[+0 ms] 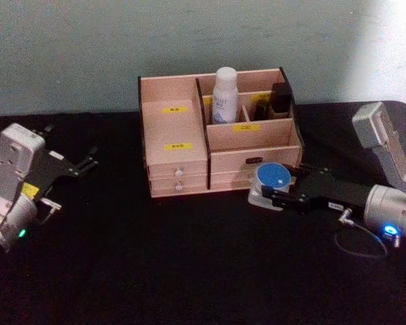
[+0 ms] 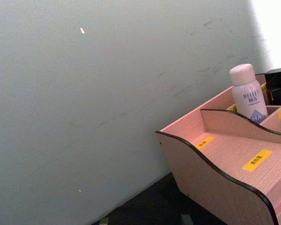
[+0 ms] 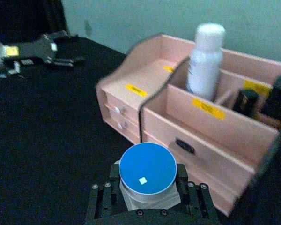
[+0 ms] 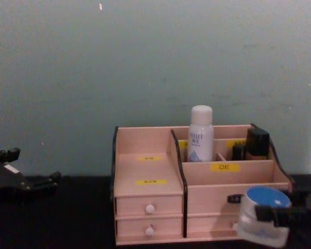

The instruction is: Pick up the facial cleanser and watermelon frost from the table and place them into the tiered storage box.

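The watermelon frost (image 3: 147,169), a squat jar with a flat blue lid, sits between the fingers of my right gripper (image 3: 147,197), which is shut on it. In the head view the watermelon frost (image 1: 271,179) is just in front of the tiered storage box (image 1: 183,128), at its lower right drawer. It is lifted clear of the table. The facial cleanser (image 1: 224,95), a tall white bottle, stands upright in a rear compartment of the box. My left gripper (image 1: 88,159) is open and idle at the far left.
Small dark bottles (image 1: 279,100) stand in the box's back right compartment, beside the cleanser. The box's left tiers (image 1: 172,101) hold nothing. A thin cable (image 1: 358,244) hangs in a loop from my right arm. A pale wall stands close behind the box.
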Controlling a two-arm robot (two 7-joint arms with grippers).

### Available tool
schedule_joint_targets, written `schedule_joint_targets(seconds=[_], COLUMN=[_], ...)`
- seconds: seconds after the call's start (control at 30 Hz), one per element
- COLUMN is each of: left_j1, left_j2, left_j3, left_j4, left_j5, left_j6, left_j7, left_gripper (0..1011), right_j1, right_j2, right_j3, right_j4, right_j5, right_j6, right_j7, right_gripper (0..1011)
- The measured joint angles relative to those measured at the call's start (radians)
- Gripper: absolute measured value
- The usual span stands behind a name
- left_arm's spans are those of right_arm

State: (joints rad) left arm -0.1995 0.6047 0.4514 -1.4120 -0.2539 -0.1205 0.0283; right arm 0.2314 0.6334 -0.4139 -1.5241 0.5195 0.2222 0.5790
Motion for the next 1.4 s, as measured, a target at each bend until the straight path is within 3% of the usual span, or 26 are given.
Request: schedule_joint_targets(seconds=[0.7,0.8,1.4], left_j1=[0.000,0.000,0.000], left_j2=[0.000,0.000,0.000], left_j3=[0.000,0.000,0.000], left_j4=[0.000,0.000,0.000], left_j5=[0.000,0.000,0.000], left_j6=[0.000,0.000,0.000], left_j7=[0.000,0.000,0.000], left_gripper=[1001,1001,1001], right_j1=[0.177,0.218,0.349], right_j2=[-0.055,-0.077,-0.173], right_j3=[-0.116,-0.145,-0.218], right_j4=[0.027,0.058,0.212], right_j5=[0.016,0.008,-0.006], right_j6=[0.014,0.014,0.010], right_j7=[0.060,0.061,0.079], right_gripper=[720,720,720])
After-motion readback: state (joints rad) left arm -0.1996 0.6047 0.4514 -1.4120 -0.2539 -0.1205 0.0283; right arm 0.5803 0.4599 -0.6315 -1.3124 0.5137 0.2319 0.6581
